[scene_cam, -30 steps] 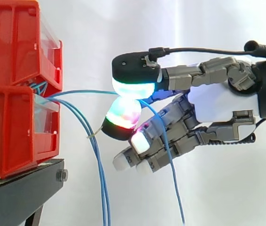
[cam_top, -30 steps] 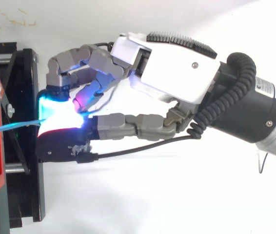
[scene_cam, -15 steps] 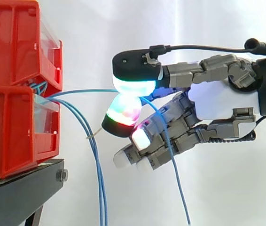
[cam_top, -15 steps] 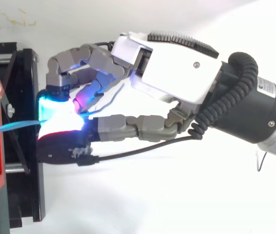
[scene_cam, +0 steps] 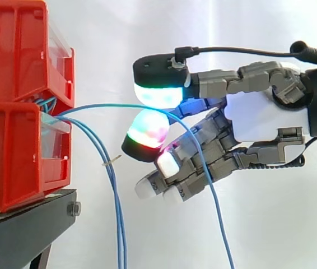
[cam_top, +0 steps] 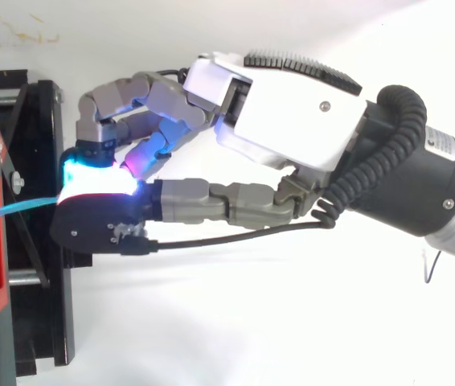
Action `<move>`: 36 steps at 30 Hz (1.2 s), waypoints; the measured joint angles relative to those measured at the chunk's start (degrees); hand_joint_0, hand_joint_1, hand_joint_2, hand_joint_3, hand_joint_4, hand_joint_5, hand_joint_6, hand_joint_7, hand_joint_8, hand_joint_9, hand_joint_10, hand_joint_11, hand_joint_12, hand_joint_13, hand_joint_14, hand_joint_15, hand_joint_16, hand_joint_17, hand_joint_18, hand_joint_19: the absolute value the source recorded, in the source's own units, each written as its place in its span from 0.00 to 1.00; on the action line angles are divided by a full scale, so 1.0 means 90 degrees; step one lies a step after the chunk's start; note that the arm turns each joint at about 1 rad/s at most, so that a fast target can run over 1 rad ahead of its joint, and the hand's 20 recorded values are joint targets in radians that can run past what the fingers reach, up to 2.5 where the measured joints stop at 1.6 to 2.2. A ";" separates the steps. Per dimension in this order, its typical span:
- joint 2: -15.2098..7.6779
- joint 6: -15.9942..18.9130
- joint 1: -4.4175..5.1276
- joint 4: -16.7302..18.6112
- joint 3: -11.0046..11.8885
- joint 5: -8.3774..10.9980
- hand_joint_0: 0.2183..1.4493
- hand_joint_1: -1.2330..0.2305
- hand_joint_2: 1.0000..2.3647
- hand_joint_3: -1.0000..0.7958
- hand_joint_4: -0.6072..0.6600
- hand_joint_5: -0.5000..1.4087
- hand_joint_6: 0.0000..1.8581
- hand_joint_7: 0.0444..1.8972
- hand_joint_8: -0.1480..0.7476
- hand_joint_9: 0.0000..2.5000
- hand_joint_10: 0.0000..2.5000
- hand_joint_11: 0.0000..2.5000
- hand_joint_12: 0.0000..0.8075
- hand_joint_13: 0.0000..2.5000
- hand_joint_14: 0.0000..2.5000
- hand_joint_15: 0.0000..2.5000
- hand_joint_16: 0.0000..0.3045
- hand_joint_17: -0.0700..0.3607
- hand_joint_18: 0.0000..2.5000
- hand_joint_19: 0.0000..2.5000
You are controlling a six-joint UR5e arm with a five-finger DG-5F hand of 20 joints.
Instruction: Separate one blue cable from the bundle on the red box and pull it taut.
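**Inventory.** Two red plastic bins, stacked: upper bin (scene_cam: pixel 18 50) on lower bin (scene_cam: pixel 13 157). One black metal stand (scene_cam: pixel 29 224) beneath them. One robot hand (scene_cam: pixel 259 120) with white palm and grey fingers (scene_cam: pixel 231 162). One white curtain (scene_cam: pixel 214 33) behind.

**Blue cables.** One bundle, emerging at the gap where upper bin meets lower bin, on the side facing the hand. Drawn apart from it: one thin blue cable (scene_cam: pixel 108 106). Hanging just beside the lower bin's front: at least two further blue cables (scene_cam: pixel 116 213), close together, dropping past the stand. Exact number not discernible.

**Hand state.** Reaching in from the right edge of the side view, fingers curled, closed on the thin blue cable. Grip point between two glowing pads: upper pad (scene_cam: pixel 158 94), cyan-green, directly above lower pad (scene_cam: pixel 147 131), red-green. Other pads white, curled lower down, apart from the grip point.

**Cable position relative to hand.** Routed from the bin gap through open air to the grip point, bowed slightly upward, not straight. Beyond the pads, draped down in front of the curled fingers and off the lower edge of the side view.

**Top view.** Same cable (cam_top: pixel 26 207) as a short blue stretch from the red bin edge, over the stand, into the glow at the hand (cam_top: pixel 292 104).
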 measured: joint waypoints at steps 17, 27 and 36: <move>0.0003 -0.0002 0.0005 0.0005 0.0001 0.0013 0.32 0.32 0.02 0.57 0.54 0.18 0.49 0.63 0.62 0.40 0.01 0.26 0.55 0.27 0.00 0.11 0.17 0.44 0.27 0.12; 0.0004 0.0230 0.0004 -0.0024 -0.0001 0.0037 0.35 0.29 0.00 0.64 0.40 0.20 0.50 0.72 0.65 0.44 0.01 0.26 0.59 0.31 0.00 0.13 0.19 0.46 0.31 0.11; 0.0000 0.1006 0.0057 -0.0346 -0.0002 0.0038 0.36 0.30 0.01 0.61 0.43 0.19 0.51 0.73 0.63 0.43 0.01 0.26 0.57 0.30 0.00 0.13 0.18 0.44 0.29 0.12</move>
